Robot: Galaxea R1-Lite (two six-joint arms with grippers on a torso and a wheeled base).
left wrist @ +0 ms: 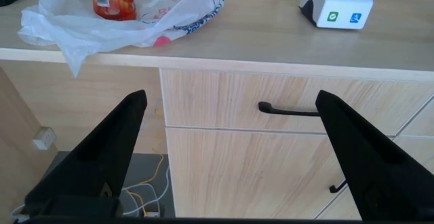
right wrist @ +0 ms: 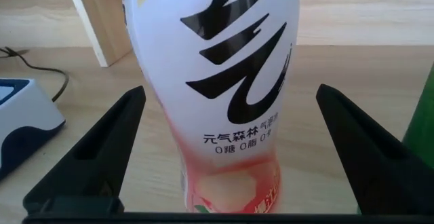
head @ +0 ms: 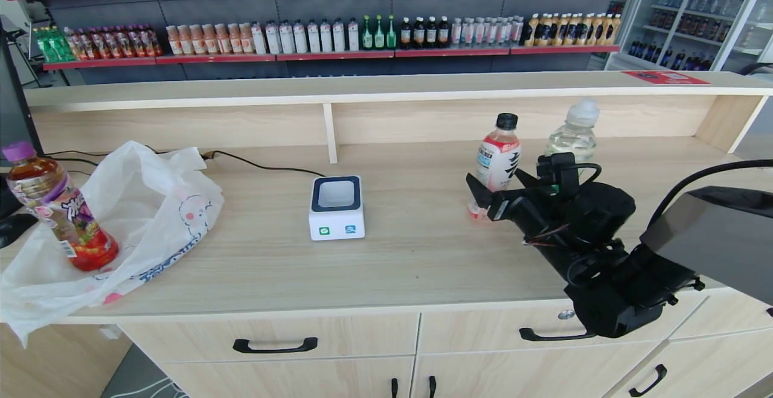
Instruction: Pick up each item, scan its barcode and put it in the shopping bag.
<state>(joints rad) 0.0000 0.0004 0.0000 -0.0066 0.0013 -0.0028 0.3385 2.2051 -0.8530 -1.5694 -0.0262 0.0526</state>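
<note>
A pink-and-white drink bottle [head: 499, 159] with a black cap stands upright on the wooden counter [head: 423, 253], right of centre. My right gripper [head: 506, 176] is open, one finger on each side of the bottle's lower half. In the right wrist view the bottle [right wrist: 217, 81] stands between the spread fingers [right wrist: 102, 156] without touching them. At the counter's left end lies the white shopping bag [head: 154, 205], and a red tea bottle [head: 60, 208] with a purple cap stands in it. My left gripper [left wrist: 230, 96] hangs open with nothing in it, below the counter's edge in front of the drawers.
A white barcode scanner [head: 336, 208] sits mid-counter, its black cable [head: 259, 165] running off to the back left. A clear bottle [head: 574, 135] with a white cap stands just behind the right gripper. A raised shelf ledge [head: 386, 93] backs the counter. Drawer handles [left wrist: 288, 110] stick out below.
</note>
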